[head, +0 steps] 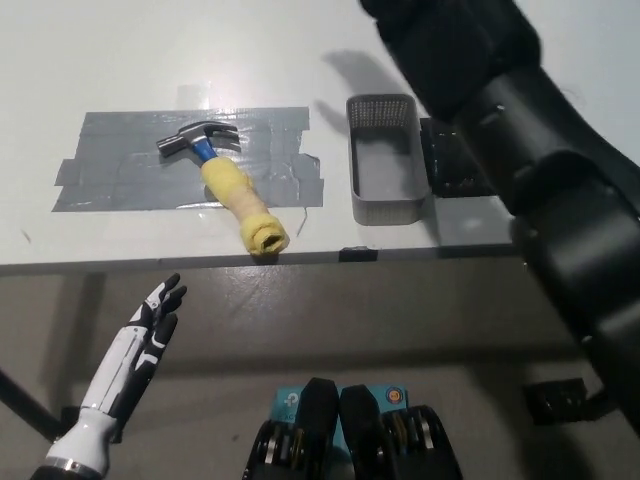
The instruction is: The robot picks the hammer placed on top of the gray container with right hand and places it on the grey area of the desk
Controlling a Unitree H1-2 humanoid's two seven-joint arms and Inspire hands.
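The right arm point(530, 150) rises across the upper right of the head view, above and beyond the gray container point(388, 160), and its hand runs out past the top edge, so I cannot tell how its fingers are set; what is plain is that nothing hangs from the part of the arm that shows. The left hand point(150, 325) rests low, below the desk's front edge and well apart from the container, fingers spread and holding nothing. The hammer point(225, 180) lies flat on the grey area point(120, 170) of the desk point(500, 50), off to the container's left and clear of it, its metal head toward the far side and its yellow handle angled toward the desk's front edge, the butt end well past the tape's near border. Judging from this, the placing looks done: the hammer sits where the task wants it and no hand touches it, leaving only the arm's retreat. The container stands upright and empty, its smooth floor visible. A black mat point(462, 165) lies just beside the container, partly hidden by the arm.
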